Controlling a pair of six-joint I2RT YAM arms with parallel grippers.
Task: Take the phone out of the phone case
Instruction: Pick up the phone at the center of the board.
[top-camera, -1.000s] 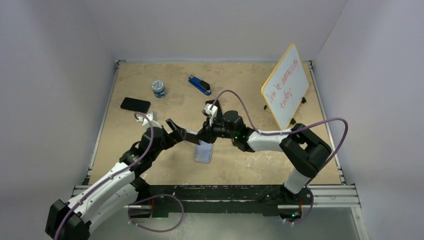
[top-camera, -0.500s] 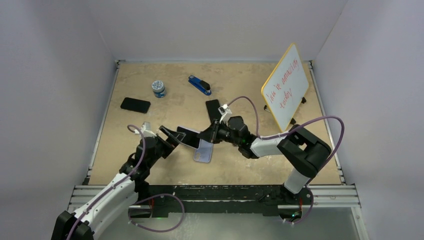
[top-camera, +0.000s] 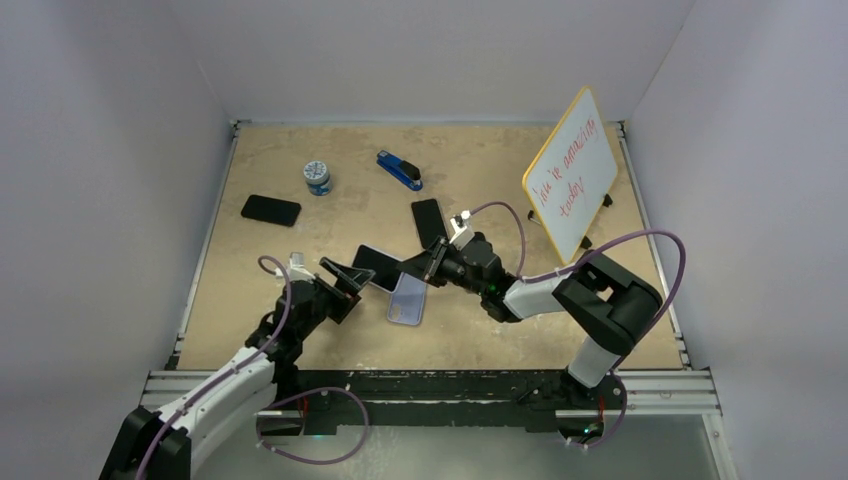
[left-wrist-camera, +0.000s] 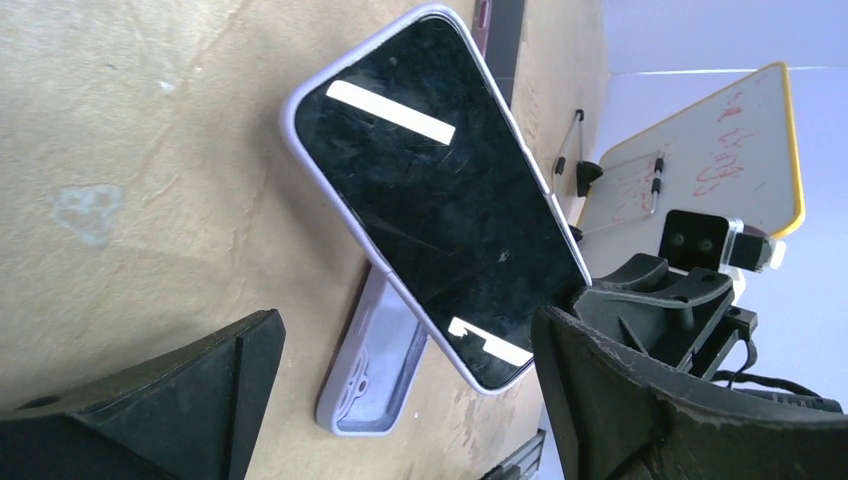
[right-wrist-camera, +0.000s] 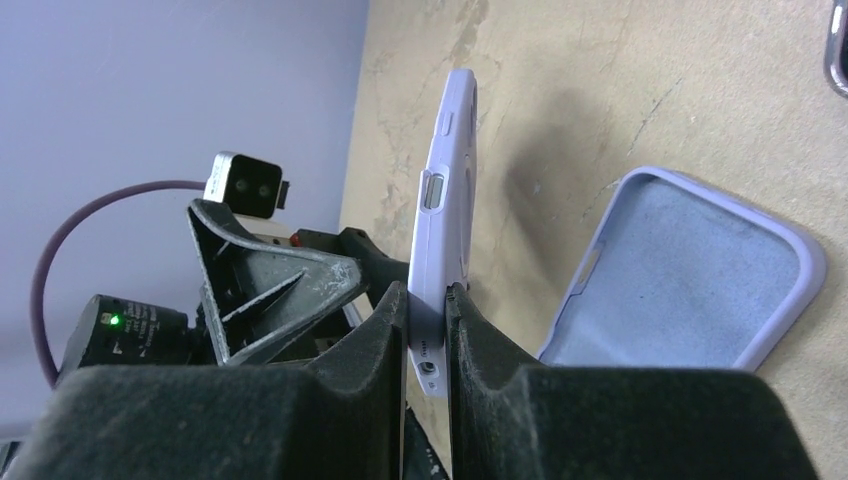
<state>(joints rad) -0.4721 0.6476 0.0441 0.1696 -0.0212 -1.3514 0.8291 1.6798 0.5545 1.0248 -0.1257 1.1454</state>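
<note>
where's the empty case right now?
In the top view the case lies open side up on the table near the middle, directly beneath the raised phone held by the right gripper.

the right gripper (right-wrist-camera: 427, 300) pinches one end of a lilac-edged phone (right-wrist-camera: 446, 180), seen edge-on with its side buttons facing the lens. to its right the empty case (right-wrist-camera: 690, 270) lies on the table (right-wrist-camera: 620, 80), soft lining up. behind the phone are the left arm's wrist camera (right-wrist-camera: 243, 182) and a purple cable (right-wrist-camera: 90, 235).

White-and-black left arm (top-camera: 235, 370) stretches low and forward, its black two-finger left gripper (top-camera: 343, 277) spread wide. Right arm (top-camera: 600, 300) bends inward, its black right gripper (top-camera: 424, 268) pinching a lilac-edged phone (top-camera: 375, 267).
</note>
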